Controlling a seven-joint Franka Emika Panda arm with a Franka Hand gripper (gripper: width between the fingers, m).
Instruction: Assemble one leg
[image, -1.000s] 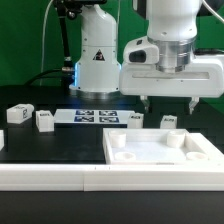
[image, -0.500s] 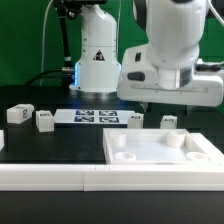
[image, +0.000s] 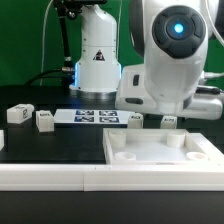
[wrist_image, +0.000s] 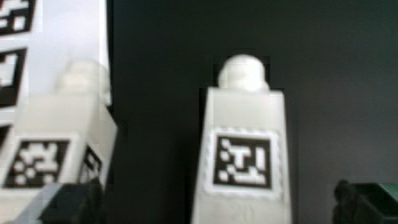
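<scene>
In the wrist view a leg (wrist_image: 244, 130), a white post with a rounded tip and a black-and-white tag, lies on the black table between my two fingers. My gripper (wrist_image: 221, 205) is open, with one dark fingertip (wrist_image: 71, 205) and the other (wrist_image: 368, 200) on either side of the leg, not touching it. A second leg (wrist_image: 63, 130) lies beside it. In the exterior view several legs lie in a row: (image: 17, 114), (image: 44, 119), (image: 135, 119), (image: 169, 121). The arm's wrist (image: 170, 90) hangs over the last two and hides the fingers.
The large flat white tray-like part (image: 160, 152) with round corner holes lies at the front, close to the two legs under the arm. The marker board (image: 95, 116) lies behind the legs and shows in the wrist view (wrist_image: 18, 40). The robot base (image: 95, 55) stands at the back.
The arm has tilted its wrist over the two legs on the exterior view's right. Its fingers, visible earlier, are now hidden behind the wrist.
</scene>
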